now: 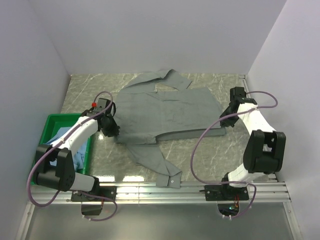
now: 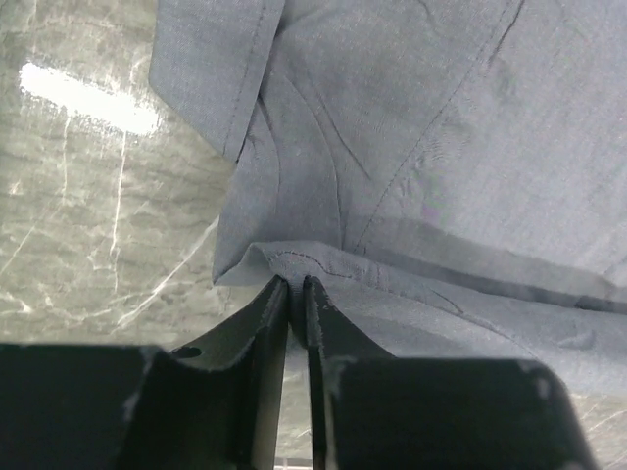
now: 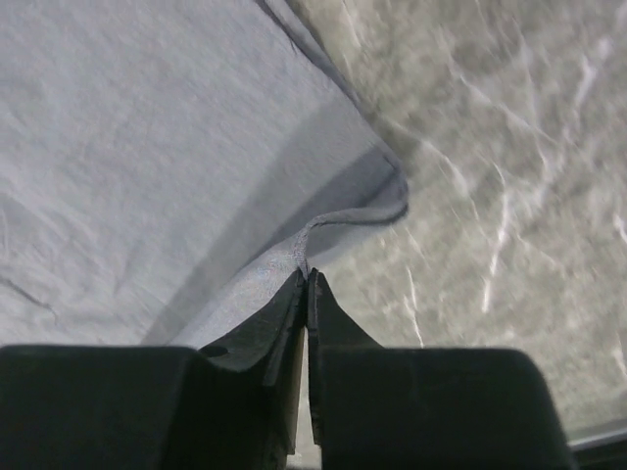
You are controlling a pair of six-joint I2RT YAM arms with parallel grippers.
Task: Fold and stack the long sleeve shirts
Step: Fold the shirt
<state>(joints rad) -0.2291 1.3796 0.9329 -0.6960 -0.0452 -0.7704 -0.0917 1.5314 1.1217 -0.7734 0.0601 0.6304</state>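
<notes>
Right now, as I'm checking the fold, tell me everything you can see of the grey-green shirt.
The muted grey-green collared cloth shirt lies spread on the marble-patterned table, collar at the left side: soft woven fabric, stitched seams, mildly creased. One cuffed sleeve trails toward the near edge. The left tool meets its bunched edge at one side; the right tool pinches a lifted corner at the other.

Grey-green shirt (image 1: 165,112): plain muted grey-green, no print, stitching in a matching tone. Light blue shirt (image 1: 79,156): plain, lying in a bright green bin (image 1: 50,120). Table (image 1: 215,155): grey-green marble pattern with white veins; left gripper (image 2: 296,284) and right gripper (image 3: 306,279) matt black, arms white and black, cables (image 1: 192,152) pale purple.
</notes>
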